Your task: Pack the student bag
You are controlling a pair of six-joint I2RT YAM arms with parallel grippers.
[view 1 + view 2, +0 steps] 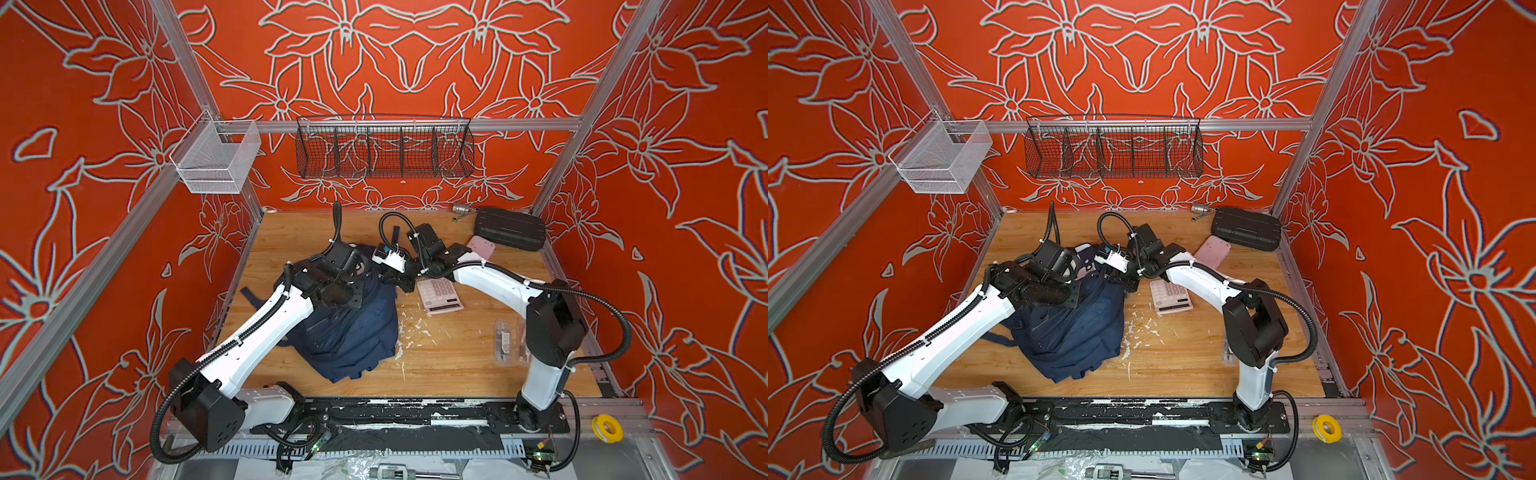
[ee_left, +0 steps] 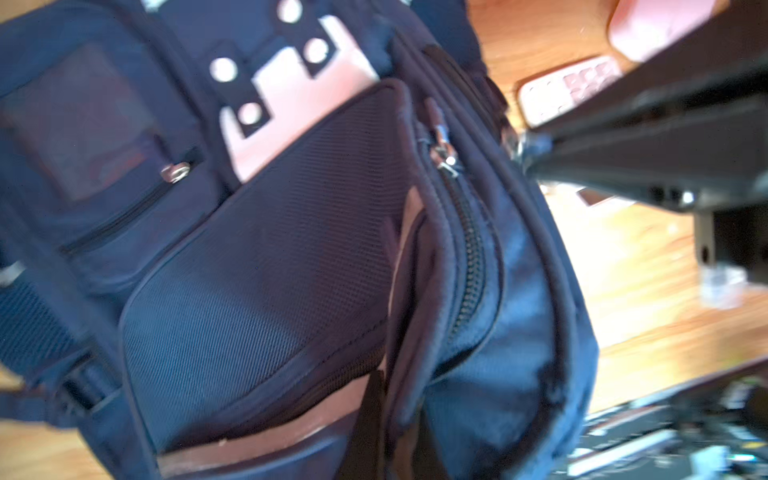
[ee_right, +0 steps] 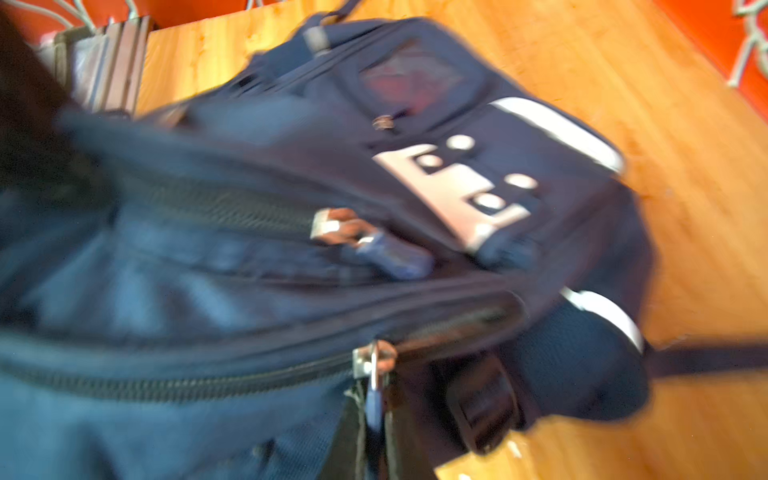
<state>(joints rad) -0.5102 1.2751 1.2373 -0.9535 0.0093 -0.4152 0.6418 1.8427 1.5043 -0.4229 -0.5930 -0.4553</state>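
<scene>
Zip pull (image 3: 374, 361) on student bag (image 3: 208, 291) showed only in wrist views; patch (image 3: 457, 187) was unreadable. Right gripper (image 1: 398, 283) and the left gripper were closed; grip unclear.

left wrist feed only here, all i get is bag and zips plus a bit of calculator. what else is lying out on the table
observer: a black ribbed hard case sits in the far right corner, well clear of the student bag.
operator: ok, anything closer to the front
observer: yes, clear packets lie flat near the right edge of the table, on the near side of the calculator.
</scene>
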